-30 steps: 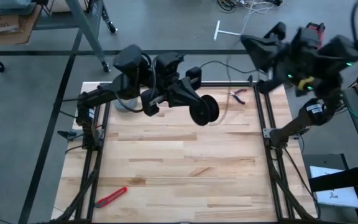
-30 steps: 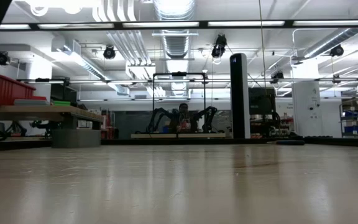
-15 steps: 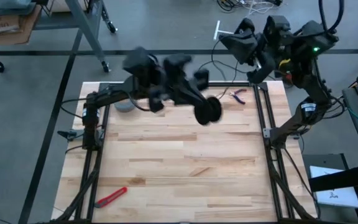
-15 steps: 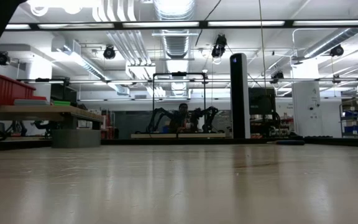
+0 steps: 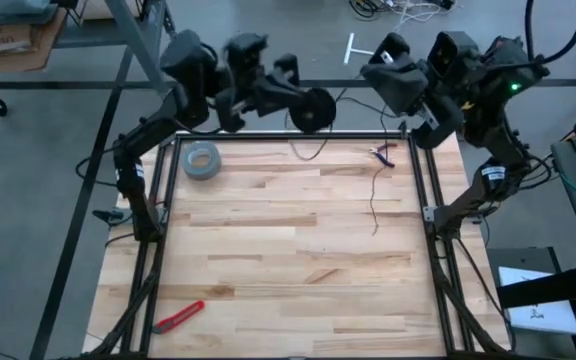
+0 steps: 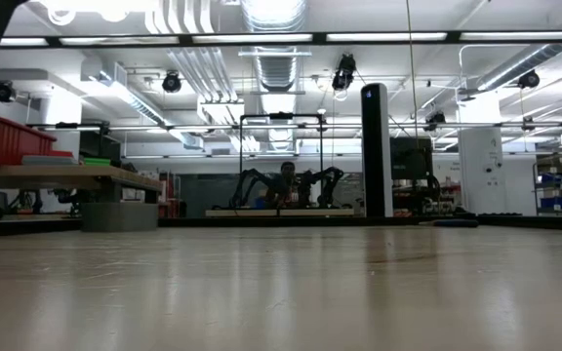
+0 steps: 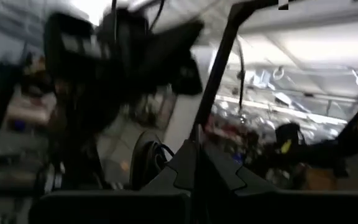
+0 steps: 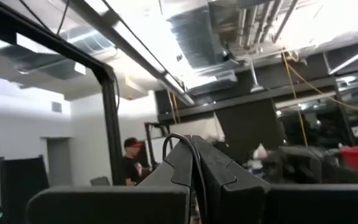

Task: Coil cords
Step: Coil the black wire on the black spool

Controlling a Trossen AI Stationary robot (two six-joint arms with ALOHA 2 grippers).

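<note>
Left tool [image 5: 313, 108]: raised over the far edge of the counter [image 5: 288, 270], clenched on the small black round reel [image 5: 311, 109]. In the left wrist view the two fingers [image 7: 219, 168] meet with the reel's dark edge just beside them.

Right tool [image 5: 380, 72]: raised beyond the far right corner of the counter, level with the left tool and well apart from it. In the right wrist view its fingers [image 8: 213, 165] are pressed together on the thin black cord [image 5: 373, 195], which loops up from between them.

Cord: runs from the reel at the left tool across toward the right tool; one length hangs down from the right tool and trails on the wood below it, ending near the counter's right rail. A short loop also drops just under the reel.

Grey tape roll [image 5: 202, 159]: flat on the counter, below the left arm, well left of the left tool.

Purple-handled pliers [image 5: 383, 151]: on the counter, just below the right tool, beside the hanging cord.

Red-handled cutter [image 5: 178, 317]: near corner of the counter, far from both tools.

Person [image 8: 131, 163]: in the room behind, seen in the right wrist view.
</note>
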